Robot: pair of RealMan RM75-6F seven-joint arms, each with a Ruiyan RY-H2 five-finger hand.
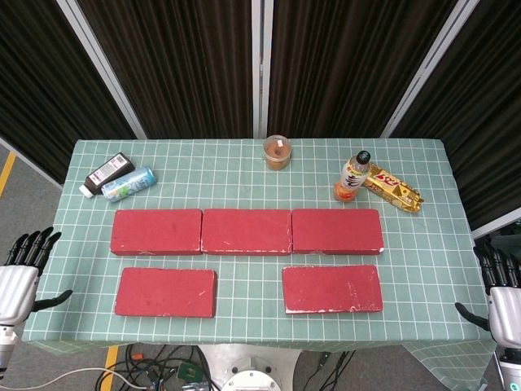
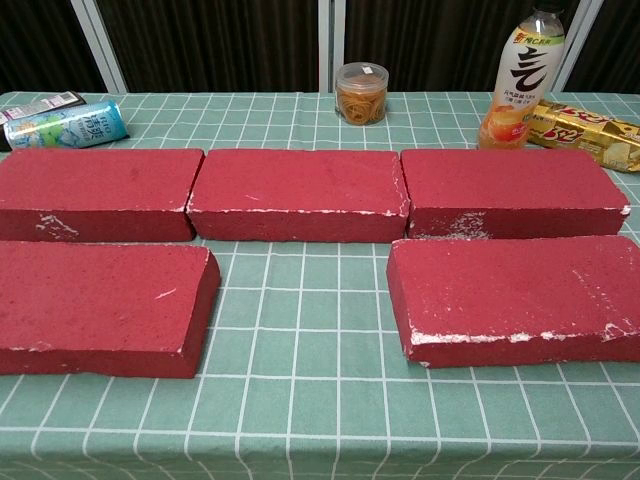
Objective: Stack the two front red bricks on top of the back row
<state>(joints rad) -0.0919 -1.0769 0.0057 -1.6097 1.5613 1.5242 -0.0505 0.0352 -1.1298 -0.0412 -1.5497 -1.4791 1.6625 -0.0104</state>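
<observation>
Left hand: hanging off table edge, fingers spread, holding nothing.
Right hand: likewise.
Front red bricks: lying unstacked.

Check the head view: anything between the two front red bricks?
Nothing: only bare green checked tablecloth lies between the front left brick and the front right brick. The chest view shows the same gap.

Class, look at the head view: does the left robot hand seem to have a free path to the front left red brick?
Probably yes. The left robot hand hangs open just off the table's left edge, and only bare tablecloth lies between it and the front left red brick. Whether the arm reaches that far cannot be judged.
</observation>
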